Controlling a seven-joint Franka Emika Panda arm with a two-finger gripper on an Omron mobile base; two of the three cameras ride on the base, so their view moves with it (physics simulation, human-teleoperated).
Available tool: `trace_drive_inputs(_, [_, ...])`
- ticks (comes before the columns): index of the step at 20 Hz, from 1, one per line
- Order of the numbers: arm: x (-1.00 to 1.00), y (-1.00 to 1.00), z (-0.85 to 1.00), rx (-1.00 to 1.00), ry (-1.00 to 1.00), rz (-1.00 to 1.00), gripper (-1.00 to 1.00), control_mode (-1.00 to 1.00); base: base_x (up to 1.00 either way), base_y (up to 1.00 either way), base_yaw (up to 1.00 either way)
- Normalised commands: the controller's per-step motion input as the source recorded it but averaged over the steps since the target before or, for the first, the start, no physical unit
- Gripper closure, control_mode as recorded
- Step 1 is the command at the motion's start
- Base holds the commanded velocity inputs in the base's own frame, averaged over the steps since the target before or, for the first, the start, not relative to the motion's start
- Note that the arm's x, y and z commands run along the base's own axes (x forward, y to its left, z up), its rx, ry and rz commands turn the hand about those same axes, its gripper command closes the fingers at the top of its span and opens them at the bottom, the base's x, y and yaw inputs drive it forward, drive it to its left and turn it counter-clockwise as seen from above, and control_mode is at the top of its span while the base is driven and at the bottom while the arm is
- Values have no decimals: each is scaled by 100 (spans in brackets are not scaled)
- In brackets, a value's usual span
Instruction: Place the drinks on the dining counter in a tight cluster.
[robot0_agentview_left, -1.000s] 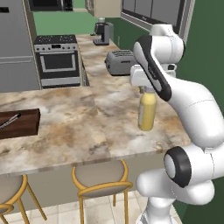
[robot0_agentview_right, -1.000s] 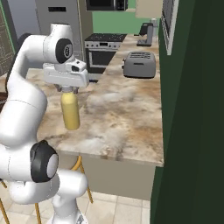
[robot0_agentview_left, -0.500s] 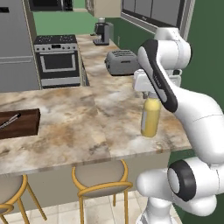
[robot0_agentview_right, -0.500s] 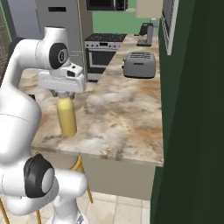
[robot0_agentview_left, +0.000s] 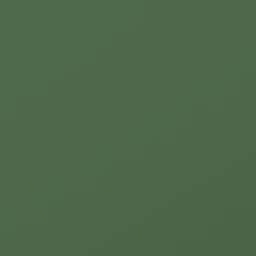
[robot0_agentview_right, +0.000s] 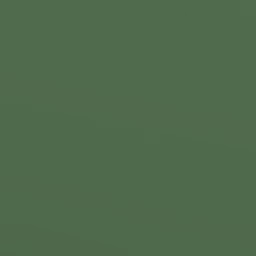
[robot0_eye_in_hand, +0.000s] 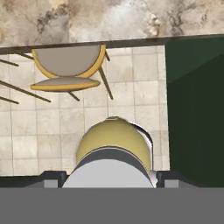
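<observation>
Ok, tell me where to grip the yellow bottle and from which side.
Grip the yellow bottle at the pale cap, coming from above with the jaws on opposite sides. It is seen cap-first, in line with the jaws.

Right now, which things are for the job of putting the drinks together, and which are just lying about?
For the job:
- yellow bottle, held between the fingers
- stone counter

Just lying about:
- stool under the counter's edge
- tiled floor
- green wall
</observation>
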Motion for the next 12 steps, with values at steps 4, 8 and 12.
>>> trace_drive_inputs(4, [0,0,0,0,0,0,100,100,-78,90,-23])
trace_drive_inputs(8, [0,0,0,0,0,0,100,100,-22,100,-30])
trace_drive_inputs(12, [0,0,0,0,0,0,100,100,-12,100,-26])
